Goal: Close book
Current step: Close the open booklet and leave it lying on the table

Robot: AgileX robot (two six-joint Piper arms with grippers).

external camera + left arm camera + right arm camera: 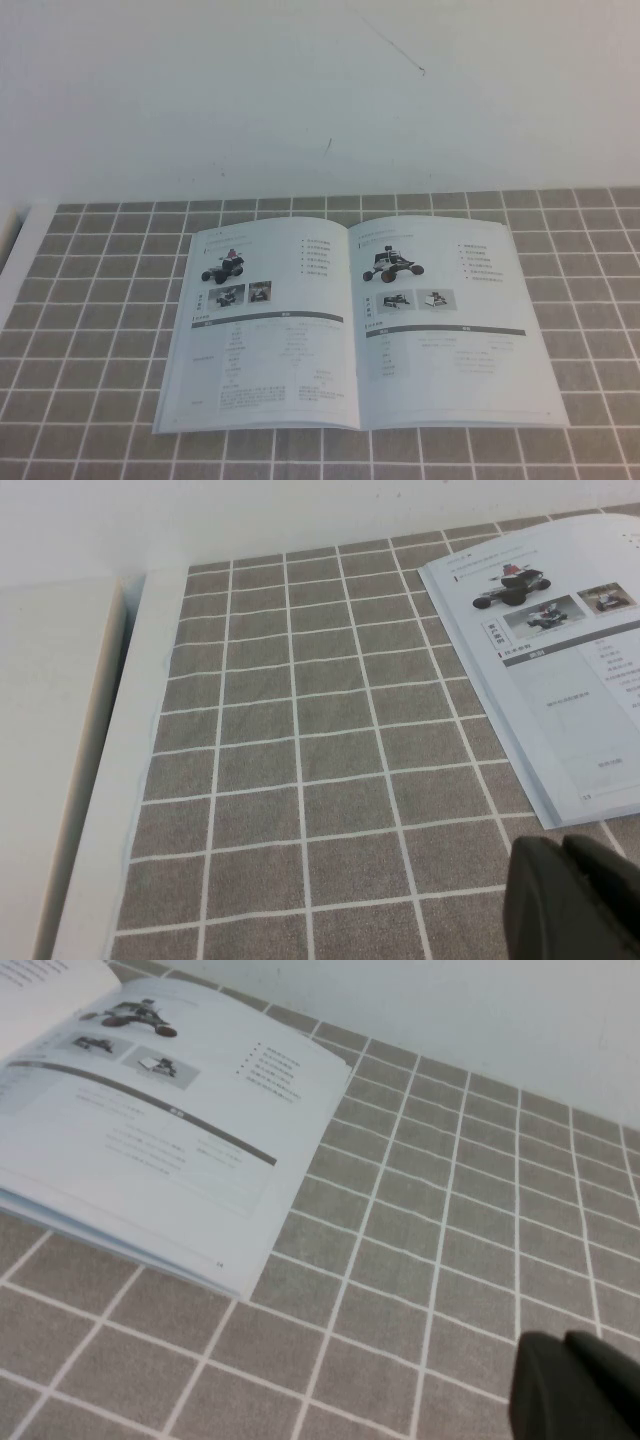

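Thin book [280, 340] open flat on the surface [90, 300]: likely light, floppy, best lifted by an outer page edge. Left end effector [575, 900] low beside its left edge, right end effector [580, 1385] beside its right. Clenched or released, cannot tell.

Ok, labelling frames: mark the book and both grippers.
book [270, 320], high view, left page.
left gripper [566, 885], left wrist view, dark tip near book.
right gripper [570, 1375], right wrist view, dark tip over mat [450, 1210].

desk [18, 275]: white, bare strip at the robot's left | mat [100, 330]: grey with white grid, covers the rest | book [350, 320]: open flat on mat (pages up), near centre
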